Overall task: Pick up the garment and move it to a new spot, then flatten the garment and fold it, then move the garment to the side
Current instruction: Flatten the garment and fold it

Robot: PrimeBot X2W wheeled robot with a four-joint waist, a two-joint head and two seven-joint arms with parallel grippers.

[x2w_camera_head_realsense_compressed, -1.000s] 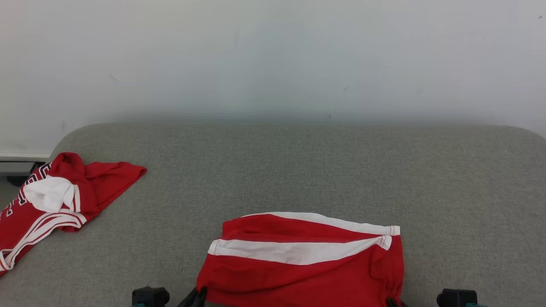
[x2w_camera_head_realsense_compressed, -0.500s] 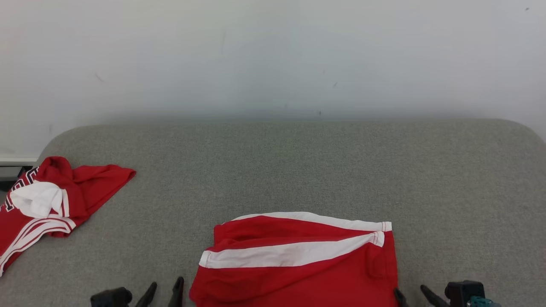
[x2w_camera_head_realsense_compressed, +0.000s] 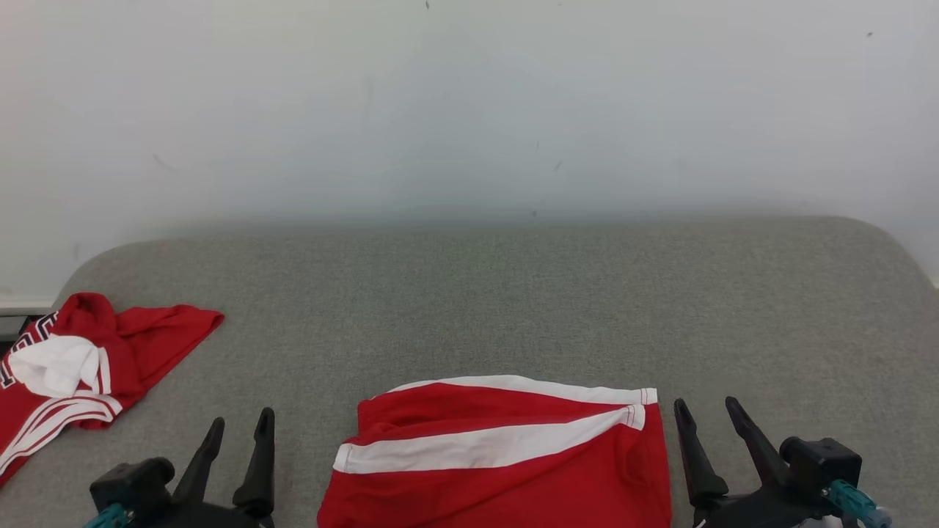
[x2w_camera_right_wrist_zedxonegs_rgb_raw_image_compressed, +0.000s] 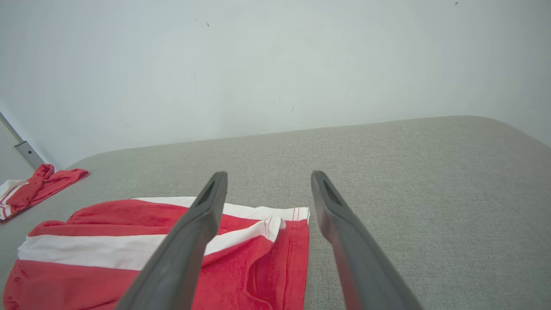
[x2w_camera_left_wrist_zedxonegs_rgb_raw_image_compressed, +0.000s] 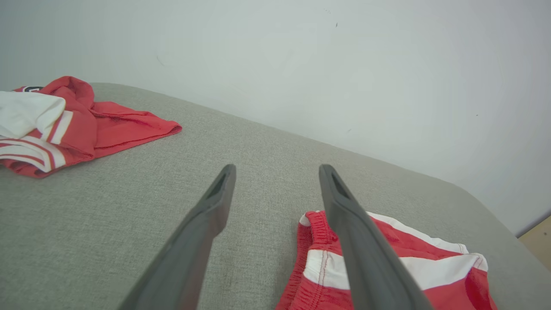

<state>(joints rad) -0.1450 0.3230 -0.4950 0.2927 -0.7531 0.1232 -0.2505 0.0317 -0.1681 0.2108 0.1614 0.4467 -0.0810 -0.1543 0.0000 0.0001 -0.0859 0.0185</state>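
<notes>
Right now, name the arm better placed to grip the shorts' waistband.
Left, probably: the shorts lie with the gathered waistband beside the open left end effector; the right end effector flanks the hem.

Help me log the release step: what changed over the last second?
The left gripper and right gripper opened, releasing the near corners of the folded red shorts with white stripes, and now stand clear on either side. The shorts stayed on the grey fabric surface, as did the crumpled red-and-white jersey at left; the camera also shifted.
</notes>
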